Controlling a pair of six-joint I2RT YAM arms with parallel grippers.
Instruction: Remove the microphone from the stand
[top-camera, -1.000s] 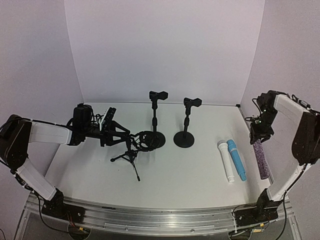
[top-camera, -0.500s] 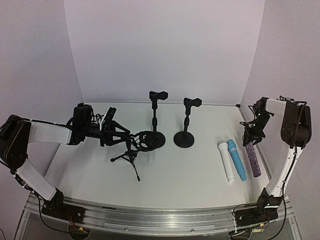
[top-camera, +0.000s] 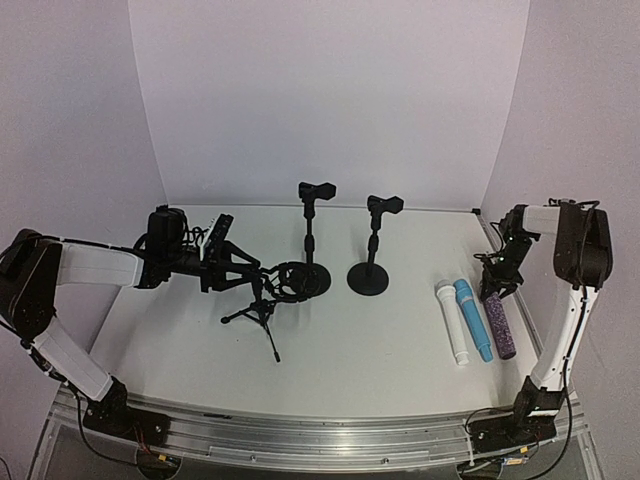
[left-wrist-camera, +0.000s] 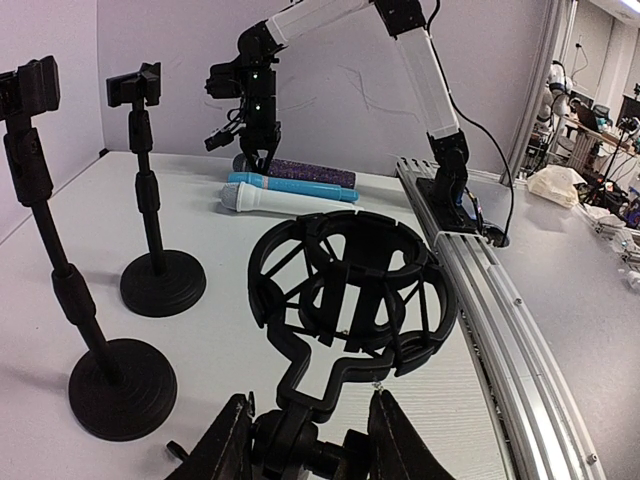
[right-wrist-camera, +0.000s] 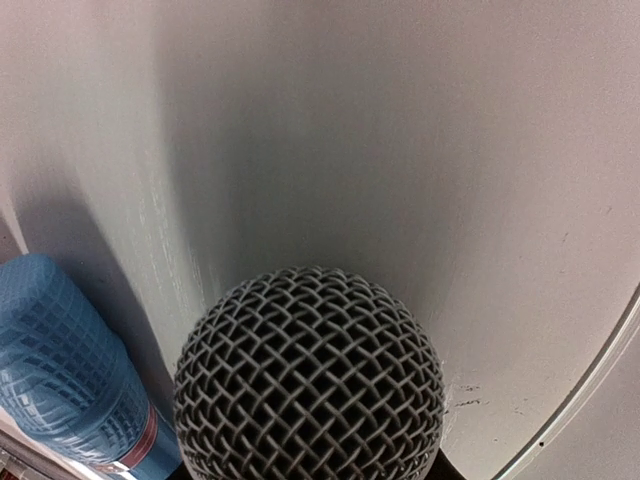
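So the right arm has swung down over the last second. The purple microphone (top-camera: 499, 325) was hanging in the air off to the side, and now it's lying flat on the surface (top-camera: 370, 350), just beside the blue microphone (top-camera: 474, 318), with the white microphone (top-camera: 452, 322) one over. The right gripper (top-camera: 496, 284) sits at the head end and looks narrowly clamped on it (the wrist view is basically all mesh grille, no fingers showing, so that's a read, not a certainty).

The left arm hasn't budged. The left gripper (left-wrist-camera: 310, 442) is pinched narrow on the neck of the tripod stand (top-camera: 262, 315), right under the shock mount (left-wrist-camera: 350, 290), and that cage is empty.

What it means: the mic is out of the stand and set down with the others, so the job is pretty much done. What's probably left is the right gripper letting go and backing off without nudging the row.
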